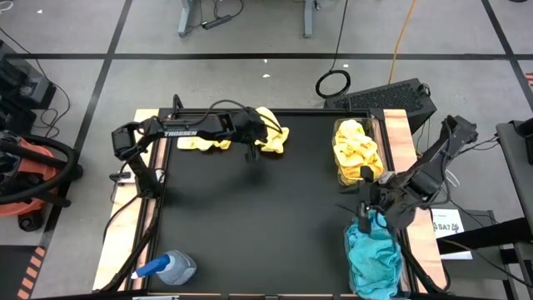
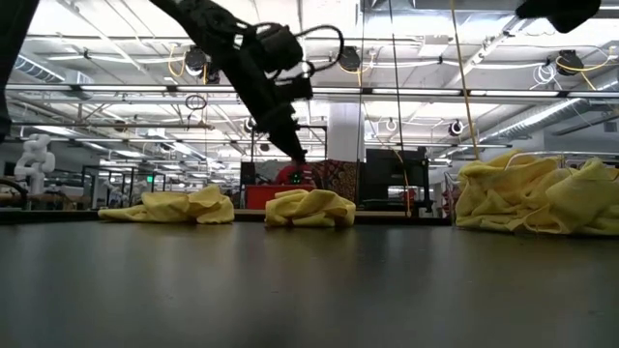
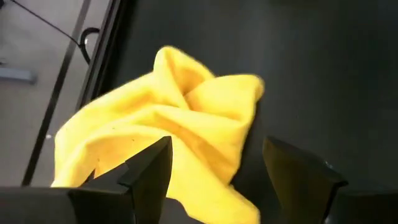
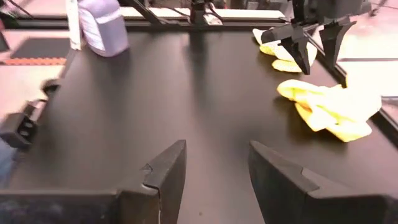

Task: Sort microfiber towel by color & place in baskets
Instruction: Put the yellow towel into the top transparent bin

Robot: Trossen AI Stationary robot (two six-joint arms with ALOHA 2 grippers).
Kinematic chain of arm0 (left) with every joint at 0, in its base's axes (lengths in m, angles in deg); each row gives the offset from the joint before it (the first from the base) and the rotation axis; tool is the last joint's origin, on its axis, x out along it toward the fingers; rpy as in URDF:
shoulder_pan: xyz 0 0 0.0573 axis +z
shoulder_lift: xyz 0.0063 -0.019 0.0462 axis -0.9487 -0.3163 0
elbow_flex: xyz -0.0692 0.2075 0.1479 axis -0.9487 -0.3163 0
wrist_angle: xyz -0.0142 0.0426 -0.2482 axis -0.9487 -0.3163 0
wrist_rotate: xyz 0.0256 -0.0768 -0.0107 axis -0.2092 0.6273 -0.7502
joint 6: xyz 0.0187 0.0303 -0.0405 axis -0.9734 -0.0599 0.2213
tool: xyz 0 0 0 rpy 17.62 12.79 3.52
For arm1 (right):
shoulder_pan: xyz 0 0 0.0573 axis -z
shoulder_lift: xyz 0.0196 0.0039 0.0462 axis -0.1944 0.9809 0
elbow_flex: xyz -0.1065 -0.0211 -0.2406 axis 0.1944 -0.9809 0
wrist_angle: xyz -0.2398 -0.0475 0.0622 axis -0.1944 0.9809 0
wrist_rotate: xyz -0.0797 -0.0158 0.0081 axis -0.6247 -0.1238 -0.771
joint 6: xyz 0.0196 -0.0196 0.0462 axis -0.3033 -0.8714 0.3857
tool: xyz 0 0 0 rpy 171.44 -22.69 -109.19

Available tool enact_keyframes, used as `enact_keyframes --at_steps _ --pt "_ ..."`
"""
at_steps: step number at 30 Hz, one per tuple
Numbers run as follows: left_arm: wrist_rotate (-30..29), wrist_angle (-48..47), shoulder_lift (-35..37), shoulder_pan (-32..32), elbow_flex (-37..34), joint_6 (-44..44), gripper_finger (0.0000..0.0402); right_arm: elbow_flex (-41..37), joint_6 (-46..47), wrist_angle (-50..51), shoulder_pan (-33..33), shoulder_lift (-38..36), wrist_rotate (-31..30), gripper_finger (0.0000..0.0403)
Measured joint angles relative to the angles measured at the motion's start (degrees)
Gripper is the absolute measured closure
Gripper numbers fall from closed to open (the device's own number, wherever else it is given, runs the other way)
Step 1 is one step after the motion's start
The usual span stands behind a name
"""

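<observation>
The released left tool [image 1: 250,156] is being hovered beside a loose yellow towel [image 1: 271,133] on the counter [image 1: 250,225]; the thickest fold should be straddled before clenching. The right tool [image 1: 366,212] is waiting, released and empty.

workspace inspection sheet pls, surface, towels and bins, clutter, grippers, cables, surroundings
surface: black table top, wooden side strips.
job's things: two loose yellow microfiber towels at the far edge; clear plastic bin of yellow towels; clear plastic bin of teal-blue towels beside it.
clutter: blue-capped spray bottle at the near left corner.
grippers: left gripper open, hanging beside a loose yellow towel; right gripper open and empty over the teal bin's far end.
cables: orange cable and black coil on the floor.
surroundings: grey floor, overhead lights.
</observation>
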Motion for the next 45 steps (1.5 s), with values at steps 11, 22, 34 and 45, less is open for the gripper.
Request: enact_keyframes --at_steps 11,22,34,45 --pt "-6.3 4.0 -9.1 4.6 0.0 4.3 0.0146 0.0 -5.4 -7.2 7.0 10.3 -0.2 0.0239" --pt "-1.6 5.8 -11.3 6.9 0.0 4.2 0.0253 0.0 -7.2 -11.9 10.5 16.7 0.4 0.0239" --pt "2.2 2.9 -2.3 4.3 0.0 1.0 0.0396 0.0 -8.1 -14.6 13.3 17.9 0.1 0.0239" --pt "7.1 4.9 14.9 -4.2 0.0 -3.6 0.0399 0.0 -22.5 -27.0 20.7 18.7 0.4 0.0186"
